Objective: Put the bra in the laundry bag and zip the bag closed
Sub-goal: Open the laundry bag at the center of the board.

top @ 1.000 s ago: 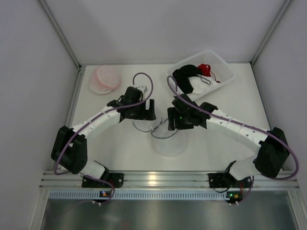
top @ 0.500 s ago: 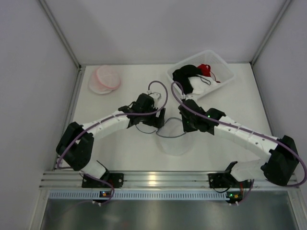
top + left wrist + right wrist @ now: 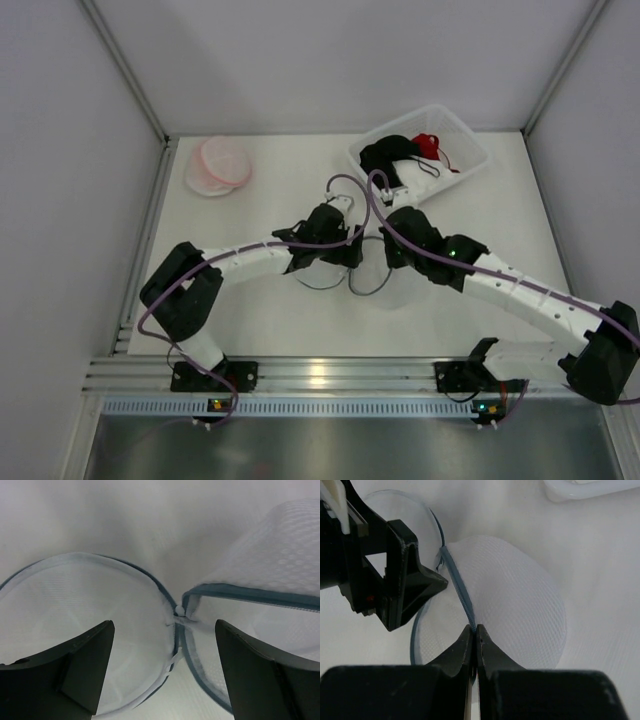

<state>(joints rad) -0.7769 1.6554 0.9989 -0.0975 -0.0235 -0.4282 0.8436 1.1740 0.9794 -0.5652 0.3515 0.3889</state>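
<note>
- The left arm has swung in toward the middle of the counter (image 3: 260, 310) since a second ago, and the right gripper (image 3: 474, 632) has gone from spread to clenched.
- It now pinches the blue-grey zipper edge (image 3: 454, 580) of the laundry bag (image 3: 515, 605), holding one round mesh half tilted up; the edge runs away from its tips toward the left arm.
- The left gripper (image 3: 162, 625) hangs released, holding nothing, over the hinge where the bag's two halves meet.
- What I take for the bra (image 3: 220, 165), pink with two round overlapping cups, lies at the far left corner, well apart from the bag.
- It lies on the left arm's side, so that arm looks better placed to fetch it.
- A basket (image 3: 462, 130) of dark clothes sits at the far edge, just right of centre.
</note>
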